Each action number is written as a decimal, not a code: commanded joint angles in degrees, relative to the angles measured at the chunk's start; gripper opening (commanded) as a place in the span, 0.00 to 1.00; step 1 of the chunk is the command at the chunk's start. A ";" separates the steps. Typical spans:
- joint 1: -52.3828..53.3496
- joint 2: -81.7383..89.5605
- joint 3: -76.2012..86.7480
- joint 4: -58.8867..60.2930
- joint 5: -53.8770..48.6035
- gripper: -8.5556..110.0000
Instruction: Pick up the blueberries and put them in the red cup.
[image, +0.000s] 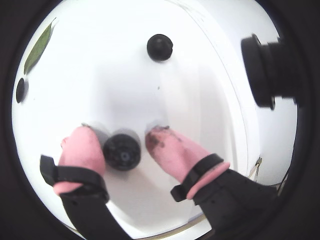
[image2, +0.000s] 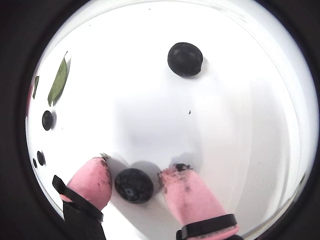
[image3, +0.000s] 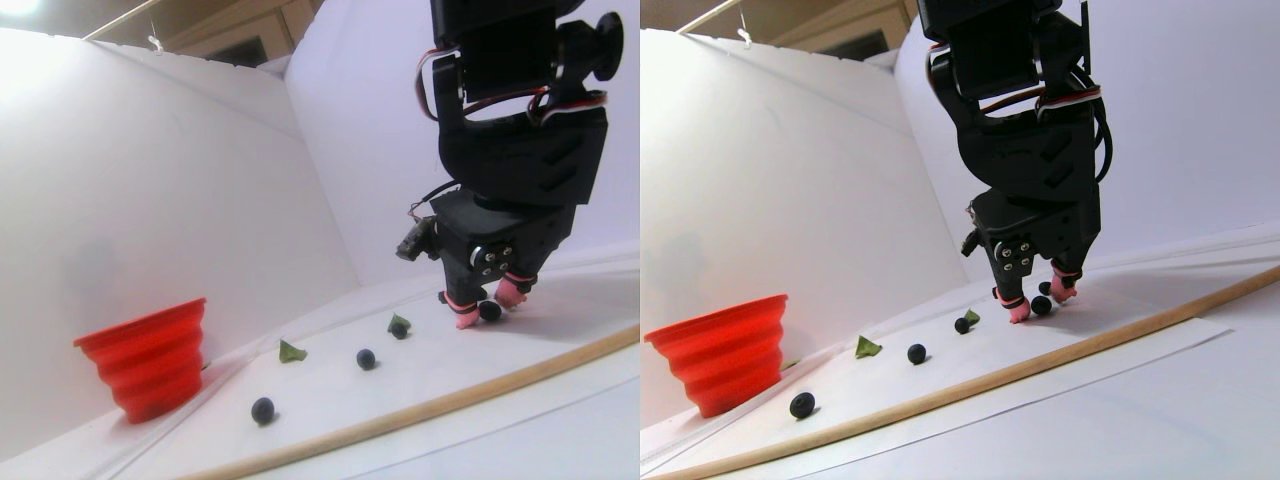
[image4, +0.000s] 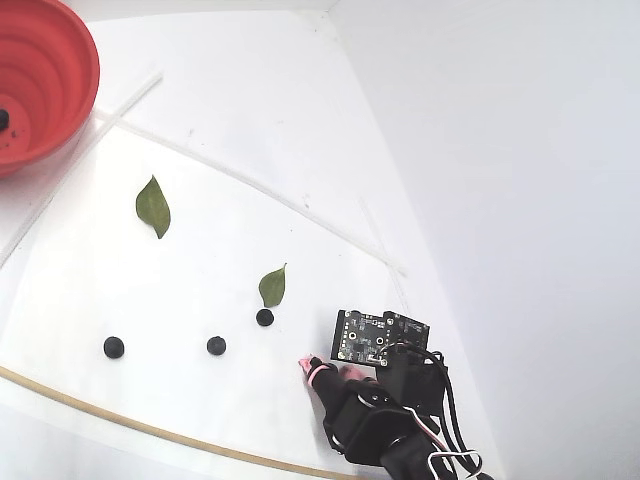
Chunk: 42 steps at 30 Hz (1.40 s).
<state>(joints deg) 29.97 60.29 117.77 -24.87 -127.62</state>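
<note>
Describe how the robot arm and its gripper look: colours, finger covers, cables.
The arm is matte black plastic with visible screws and thin red, white and black cables. The two-finger gripper has soft pink finger covers, stained dark at the tips, each bound by a black strap. A small black circuit board sits on it.

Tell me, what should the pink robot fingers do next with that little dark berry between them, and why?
Probably close. In both wrist views the small round dark blueberry sits on the white sheet between the open pink-tipped gripper, with gaps on both sides, so nothing holds it yet. Squeezing gently should grip it before lifting toward the red-orange ribbed cup.
</note>
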 joint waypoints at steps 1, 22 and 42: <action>-0.18 0.97 -1.93 -1.23 -0.53 0.22; -1.41 3.96 1.85 -0.88 0.09 0.17; -5.89 15.12 5.19 4.83 4.04 0.17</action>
<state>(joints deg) 27.51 67.50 122.78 -20.48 -124.10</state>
